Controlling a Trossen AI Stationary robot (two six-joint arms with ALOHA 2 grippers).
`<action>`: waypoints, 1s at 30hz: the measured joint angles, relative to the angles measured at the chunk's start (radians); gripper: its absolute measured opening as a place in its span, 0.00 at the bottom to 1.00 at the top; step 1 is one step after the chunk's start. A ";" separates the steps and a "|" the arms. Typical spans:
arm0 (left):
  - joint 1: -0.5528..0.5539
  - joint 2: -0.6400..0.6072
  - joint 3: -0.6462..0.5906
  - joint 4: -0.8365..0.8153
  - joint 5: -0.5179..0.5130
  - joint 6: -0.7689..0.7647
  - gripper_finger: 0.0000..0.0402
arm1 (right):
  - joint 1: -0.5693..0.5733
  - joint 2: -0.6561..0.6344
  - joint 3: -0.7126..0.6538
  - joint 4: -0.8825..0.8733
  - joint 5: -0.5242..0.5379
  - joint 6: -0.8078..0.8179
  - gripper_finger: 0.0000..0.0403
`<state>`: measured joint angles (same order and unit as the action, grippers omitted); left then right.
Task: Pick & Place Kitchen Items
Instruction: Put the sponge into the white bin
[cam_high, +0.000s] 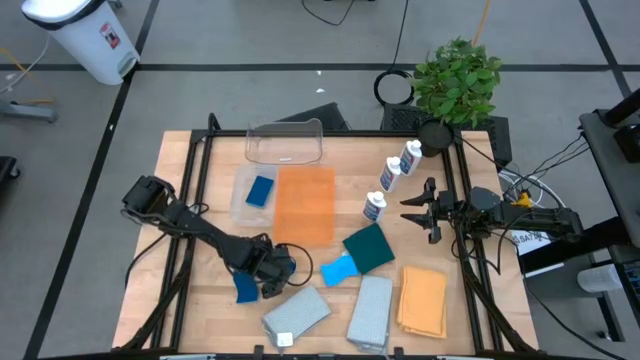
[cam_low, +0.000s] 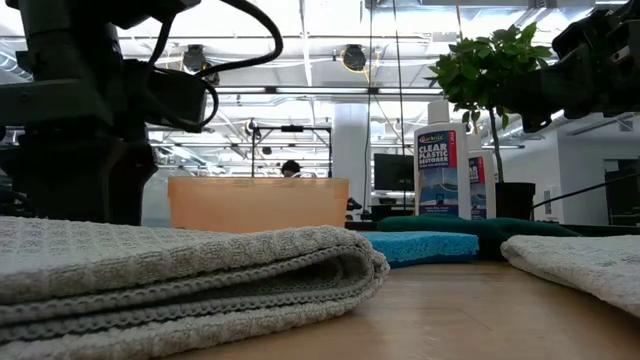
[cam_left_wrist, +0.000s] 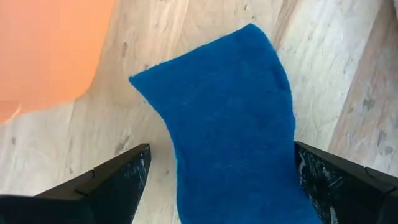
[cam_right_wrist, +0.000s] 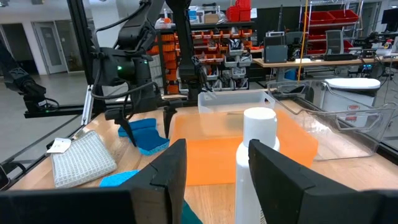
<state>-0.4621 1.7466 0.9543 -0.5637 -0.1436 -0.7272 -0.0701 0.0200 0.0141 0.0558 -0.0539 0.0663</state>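
Above the blue sponge, left claw spread wide, perhaps touching it.

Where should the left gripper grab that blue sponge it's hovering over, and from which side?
From straight above, across the blue sponge's two long edges near its middle. It lies flat on the wood, narrower than the gap between the left gripper's open fingers, which already stand either side of it.

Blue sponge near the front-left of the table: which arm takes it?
Left. The left pincer is already open with the blue sponge between its fingers. The right pincer sits across the table beside the white bottles, far from that sponge.
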 joint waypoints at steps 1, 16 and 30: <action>-0.003 0.000 0.000 0.003 -0.002 -0.016 0.98 | 0.000 0.000 0.000 0.000 0.000 0.000 0.36; 0.021 0.001 -0.001 0.029 0.012 -0.122 0.98 | 0.000 0.000 0.000 0.000 0.000 0.000 0.36; 0.021 0.000 -0.001 0.032 0.013 -0.107 0.98 | 0.000 0.000 0.000 0.000 0.000 0.000 0.36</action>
<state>-0.4408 1.7470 0.9535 -0.5316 -0.1307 -0.8341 -0.0703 0.0200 0.0143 0.0556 -0.0536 0.0666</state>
